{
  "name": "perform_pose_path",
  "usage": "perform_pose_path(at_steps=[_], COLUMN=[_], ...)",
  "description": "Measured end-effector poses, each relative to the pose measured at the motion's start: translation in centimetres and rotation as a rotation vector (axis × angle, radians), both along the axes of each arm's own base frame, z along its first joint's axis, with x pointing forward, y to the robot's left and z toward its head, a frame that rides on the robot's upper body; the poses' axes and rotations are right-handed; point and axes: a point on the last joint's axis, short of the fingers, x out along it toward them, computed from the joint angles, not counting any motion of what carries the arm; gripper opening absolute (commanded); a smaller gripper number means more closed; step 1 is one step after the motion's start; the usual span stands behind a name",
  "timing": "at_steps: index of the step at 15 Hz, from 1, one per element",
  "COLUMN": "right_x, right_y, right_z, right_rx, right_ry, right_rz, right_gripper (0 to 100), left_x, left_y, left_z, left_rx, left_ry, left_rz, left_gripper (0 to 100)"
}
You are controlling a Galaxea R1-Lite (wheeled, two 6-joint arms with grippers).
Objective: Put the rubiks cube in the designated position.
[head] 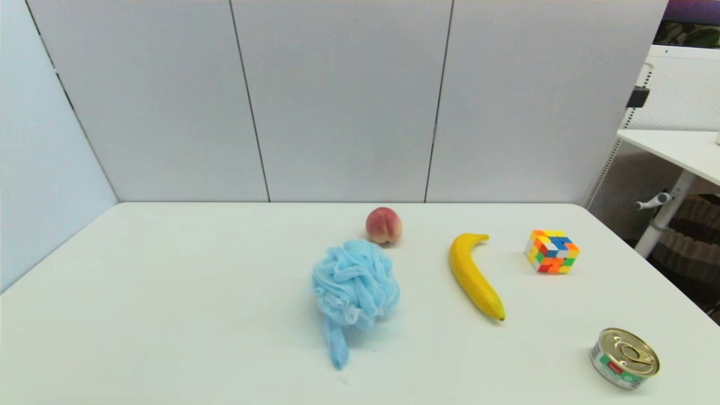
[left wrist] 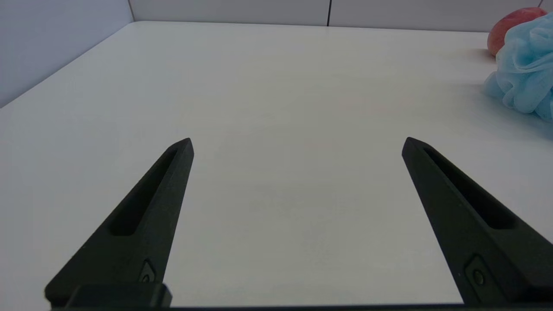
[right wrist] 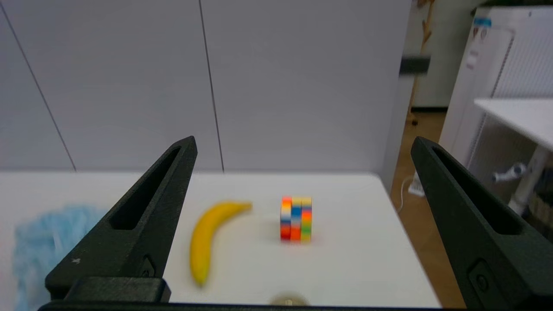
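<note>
the rubiks cube [head: 552, 251] sits on the white table [head: 169, 292] near the banana [head: 474, 275], by grey walls [head: 337, 95]. the left gripper [left wrist: 297, 144] and right gripper [right wrist: 302, 144] are wide open, holding nothing.

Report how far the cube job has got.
Nothing looks done: the rubiks cube sits untouched on the table, right of the banana. In hand: the right gripper is open, facing it from a distance. Left: grasp, carry, place. The left gripper is open over bare tabletop.

tin can [head: 624, 358] label print too small, no readable text
</note>
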Motion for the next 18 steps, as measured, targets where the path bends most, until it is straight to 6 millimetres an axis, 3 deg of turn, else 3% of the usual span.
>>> perform_pose_path(at_steps=[2,4,8,10,13,16,18], right_x=[2.8,6.5,15.2,19.3,24.7,28.1,29.1], right_y=[0.0,0.0,0.0,0.0,-0.1,-0.1,-0.1], right_z=[3.8,6.2,7.0,5.8,2.3,-2.3,-4.8], right_rx=[-0.001,-0.007,-0.016,-0.026,-0.099,-0.177,-0.198], right_ry=[-0.003,0.032,0.195,0.323,0.565,0.832,0.987], right_rz=[-0.001,0.009,0.022,0.025,0.034,0.065,0.089], right_gripper=[100,100,100,100,100,100,100], left_x=[0.0,0.0,0.0,0.0,0.0,0.0,0.0], left_y=[0.0,0.0,0.0,0.0,0.0,0.0,0.0], left_z=[0.0,0.0,0.0,0.0,0.0,0.0,0.0], left_rx=[0.0,0.0,0.0,0.0,0.0,0.0,0.0], left_ry=[0.001,0.001,0.0,0.0,0.0,0.001,0.0], left_rz=[0.0,0.0,0.0,0.0,0.0,0.0,0.0], left_gripper=[100,100,100,100,100,100,100])
